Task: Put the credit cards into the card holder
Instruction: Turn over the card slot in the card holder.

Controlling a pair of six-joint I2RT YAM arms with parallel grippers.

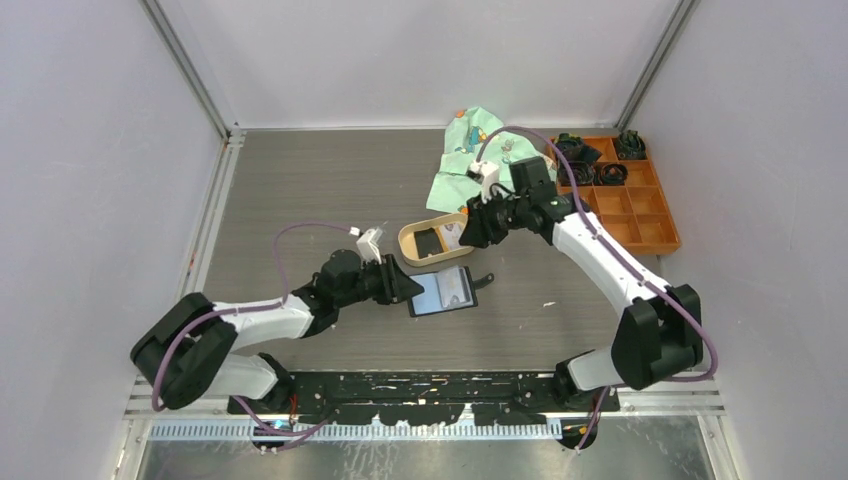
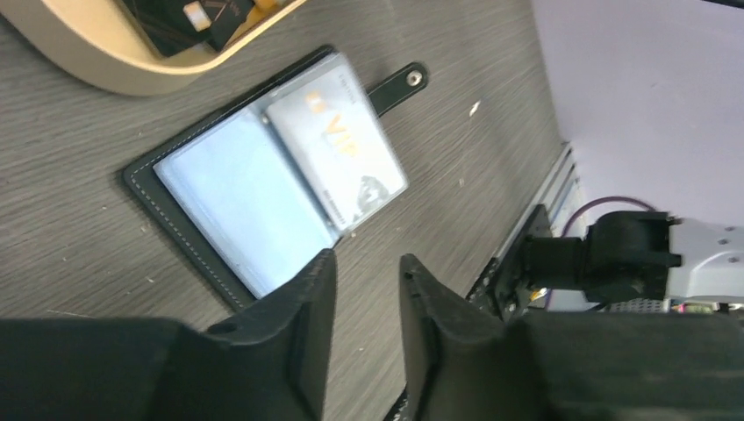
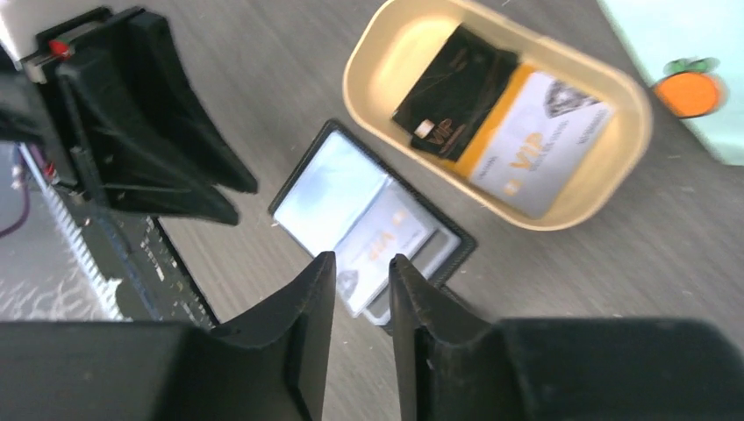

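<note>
With left end effector [image 1: 412,287] and right end effector [image 1: 467,235] both apart and empty, take orange-white card [image 3: 535,149] from tray [image 3: 355,83] by its free edge, keeping card holder [image 1: 441,292] flat.

card holder [image 1: 442,292] just before tray [image 3: 356,83] — cards [image 3: 526,149] in both.

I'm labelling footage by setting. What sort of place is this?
Likely a robotics test cell: plain white panels on metal framing enclose a grey table, with the left arm and right arm bolted at its near edge.
</note>
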